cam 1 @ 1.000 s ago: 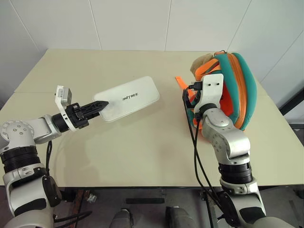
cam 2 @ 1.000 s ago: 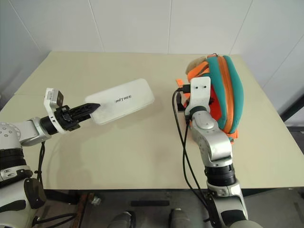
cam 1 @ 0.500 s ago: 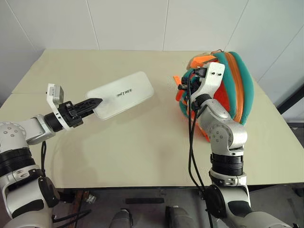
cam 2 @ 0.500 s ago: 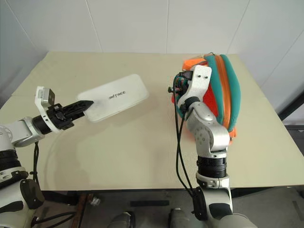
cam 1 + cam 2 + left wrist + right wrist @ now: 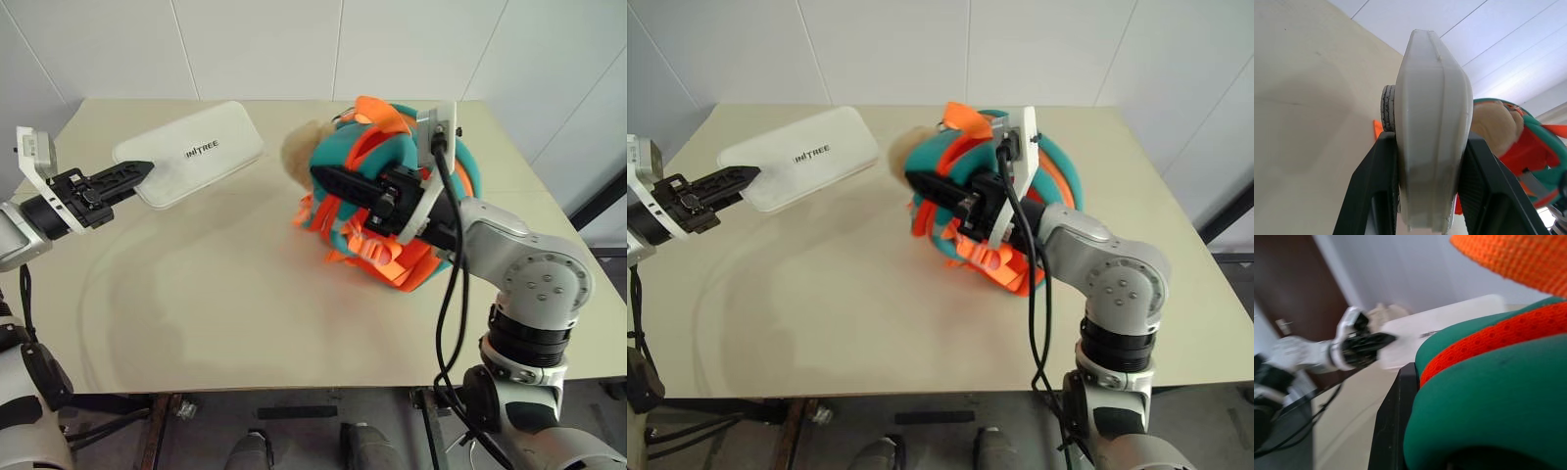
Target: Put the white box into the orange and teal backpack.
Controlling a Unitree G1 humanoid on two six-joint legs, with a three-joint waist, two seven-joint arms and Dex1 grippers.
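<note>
My left end effector (image 5: 137, 171) pinches one end of the flat, shiny white plastic box (image 5: 191, 154), held above the beige table (image 5: 196, 304). My right end effector (image 5: 323, 176) is clamped on the soft teal and orange cloth backpack (image 5: 392, 211), tipped up nearby. The box looks stiff, light and slippery. One box, one backpack.

Gap: I see bare table (image 5: 225, 284) between white box (image 5: 191, 152) and backpack (image 5: 392, 211).
Blocker: backpack fills the right.
</note>
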